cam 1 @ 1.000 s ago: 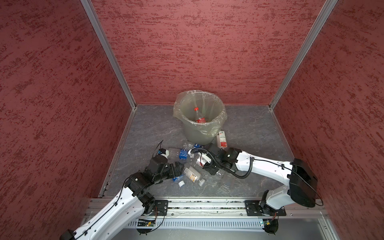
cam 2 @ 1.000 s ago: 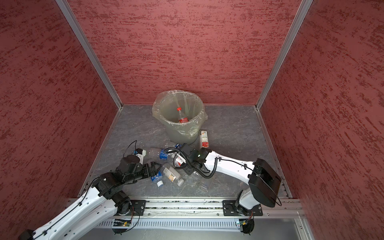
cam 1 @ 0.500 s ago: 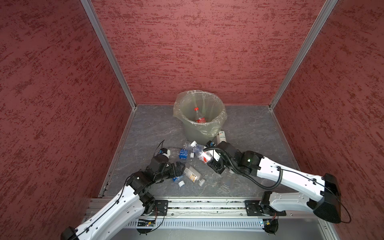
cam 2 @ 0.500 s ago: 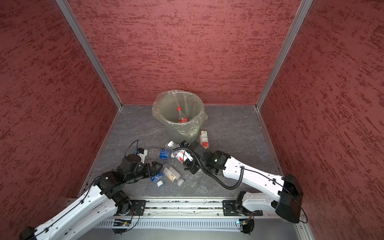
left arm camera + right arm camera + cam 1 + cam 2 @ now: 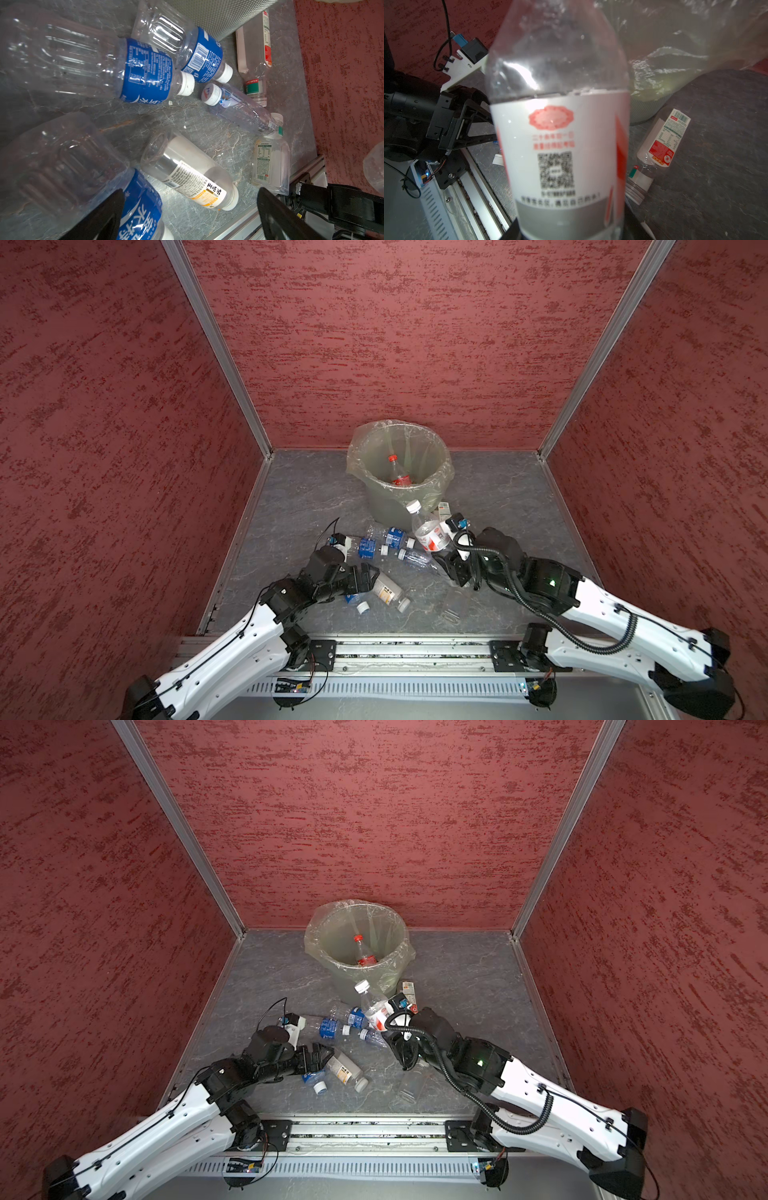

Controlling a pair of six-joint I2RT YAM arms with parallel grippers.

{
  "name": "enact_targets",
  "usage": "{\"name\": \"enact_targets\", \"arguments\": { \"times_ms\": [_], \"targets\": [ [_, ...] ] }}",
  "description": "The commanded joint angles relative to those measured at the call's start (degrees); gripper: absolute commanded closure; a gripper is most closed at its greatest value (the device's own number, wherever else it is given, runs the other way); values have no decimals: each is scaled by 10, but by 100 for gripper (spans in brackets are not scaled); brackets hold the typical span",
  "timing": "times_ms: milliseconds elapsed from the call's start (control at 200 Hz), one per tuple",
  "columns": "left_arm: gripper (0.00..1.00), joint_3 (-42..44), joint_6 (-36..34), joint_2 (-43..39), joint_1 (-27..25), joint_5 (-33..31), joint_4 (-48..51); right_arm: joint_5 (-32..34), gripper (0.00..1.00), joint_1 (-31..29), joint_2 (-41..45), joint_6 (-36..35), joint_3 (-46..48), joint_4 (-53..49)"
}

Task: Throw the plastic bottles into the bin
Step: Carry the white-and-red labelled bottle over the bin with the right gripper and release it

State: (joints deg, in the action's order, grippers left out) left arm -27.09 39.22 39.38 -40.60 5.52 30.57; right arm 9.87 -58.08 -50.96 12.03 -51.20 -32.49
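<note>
Your right arm stretches forward, wrist raised, the right pincer (image 5: 444, 554) clamped on the base of a red-and-white-labelled bottle (image 5: 428, 531), cap tilted toward the bin (image 5: 380, 504) just beyond. Your left arm lies low, the left pincer (image 5: 369, 577) spread wide over a white-labelled bottle (image 5: 387, 592) on the bench (image 5: 498, 497).

Mottled red walls (image 5: 415, 344), grey marbled floor (image 5: 498, 497), grey-green bin (image 5: 384, 508), blue-labelled clear bottles (image 5: 145, 70), white-and-red-labelled bottle (image 5: 560, 149).
</note>
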Motion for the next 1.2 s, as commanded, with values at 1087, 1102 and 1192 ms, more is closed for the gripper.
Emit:
{"name": "enact_targets", "arguments": {
  "times_ms": [1087, 1102, 1192],
  "targets": [
    [0, -34, -35, -4, -71, -28, -50, 108, 52, 134, -253, -105, -429, 81],
    [0, -34, -35, -9, -71, -29, -48, 92, 51, 148, -272, -99, -451, 78],
    [0, -31, -30, -36, -73, -39, -28, 26, 22, 207, -380, -77, -566, 52]
  ]
}}
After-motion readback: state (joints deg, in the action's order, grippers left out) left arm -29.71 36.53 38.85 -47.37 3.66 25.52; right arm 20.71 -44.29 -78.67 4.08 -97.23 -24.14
